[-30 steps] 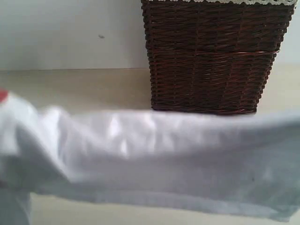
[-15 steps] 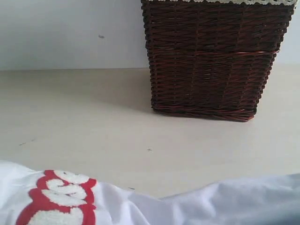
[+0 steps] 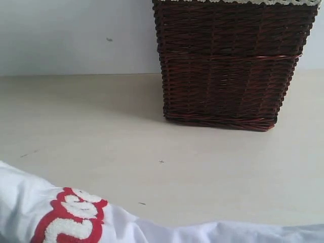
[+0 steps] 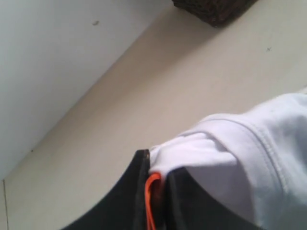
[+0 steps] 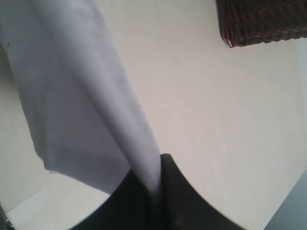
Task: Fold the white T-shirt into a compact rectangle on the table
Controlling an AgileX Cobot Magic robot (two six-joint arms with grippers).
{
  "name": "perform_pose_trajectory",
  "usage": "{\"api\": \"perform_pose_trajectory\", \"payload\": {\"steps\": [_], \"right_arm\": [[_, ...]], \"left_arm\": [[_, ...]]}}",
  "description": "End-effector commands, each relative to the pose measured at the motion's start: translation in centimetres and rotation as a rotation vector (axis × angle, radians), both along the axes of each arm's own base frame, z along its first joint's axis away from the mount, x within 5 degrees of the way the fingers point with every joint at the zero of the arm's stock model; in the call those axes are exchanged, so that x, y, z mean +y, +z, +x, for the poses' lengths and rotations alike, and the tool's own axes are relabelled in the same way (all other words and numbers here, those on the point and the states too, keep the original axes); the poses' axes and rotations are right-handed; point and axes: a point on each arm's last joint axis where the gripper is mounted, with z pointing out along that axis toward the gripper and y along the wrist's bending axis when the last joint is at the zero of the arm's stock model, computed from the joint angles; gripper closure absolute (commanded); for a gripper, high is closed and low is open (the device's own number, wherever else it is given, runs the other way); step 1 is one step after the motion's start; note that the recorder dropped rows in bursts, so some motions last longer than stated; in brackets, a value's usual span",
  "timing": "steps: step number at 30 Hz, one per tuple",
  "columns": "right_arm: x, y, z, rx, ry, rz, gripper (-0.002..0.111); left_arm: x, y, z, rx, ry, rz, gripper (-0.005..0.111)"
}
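The white T-shirt (image 3: 30,202) fills the bottom edge of the exterior view, its red-outlined fuzzy letters (image 3: 71,223) showing at the lower left. Neither gripper shows in that view. In the left wrist view my left gripper (image 4: 157,172) is shut on a bunched hem of the white T-shirt (image 4: 249,158), an orange tag (image 4: 149,196) caught between the jaws. In the right wrist view my right gripper (image 5: 156,179) is shut on a taut fold of the white T-shirt (image 5: 72,96), which hangs away over the pale beige table (image 5: 216,120).
A dark brown wicker basket (image 3: 230,63) stands at the back right of the table (image 3: 101,131), against a white wall (image 3: 76,35). Its corner shows in both wrist views, as the wicker basket (image 4: 216,8) and the wicker basket (image 5: 261,21).
A second ago the shirt hung as a wide band across the exterior view, hiding the basket's foot. It has dropped to the bottom edge, and the red lettering has come into view.
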Motion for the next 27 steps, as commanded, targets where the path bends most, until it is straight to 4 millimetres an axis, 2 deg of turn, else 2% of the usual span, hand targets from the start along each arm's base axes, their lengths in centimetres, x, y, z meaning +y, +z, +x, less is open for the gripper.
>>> {"api": "perform_pose_trajectory", "payload": {"steps": [1,4,6,10,12,15,20,27], "right_arm": [[-0.5,0.3,1.1,-0.091,-0.024,-0.025,0.108],[-0.8,0.8,1.7,-0.156,-0.060,-0.034,0.108],[-0.8,1.0,1.9,-0.189,-0.094,0.004,0.108],[-0.2,1.2,1.8,-0.215,-0.092,0.076,0.108],[0.1,1.3,1.4,-0.233,-0.072,0.076,0.108],[0.8,2.0,0.3,-0.255,-0.035,0.087,0.108],[2.7,4.2,-2.2,-0.334,0.021,0.155,0.108],[3.9,7.0,-5.3,-0.489,-0.018,0.165,0.108]], "left_arm": [[-0.1,-1.5,1.8,0.041,0.005,0.026,0.107],[-0.1,-1.2,2.6,0.017,0.021,0.019,0.107],[0.0,-0.2,3.0,-0.059,0.041,0.001,0.107],[-0.1,3.8,2.4,-0.234,0.061,-0.114,0.107],[-0.1,5.9,1.4,-0.307,0.053,-0.148,0.107],[0.0,7.8,-0.1,-0.375,0.034,-0.150,0.107],[0.0,8.8,-3.1,-0.423,-0.012,-0.196,0.107],[-0.6,7.4,-7.5,-0.369,-0.147,-0.183,0.107]]}}
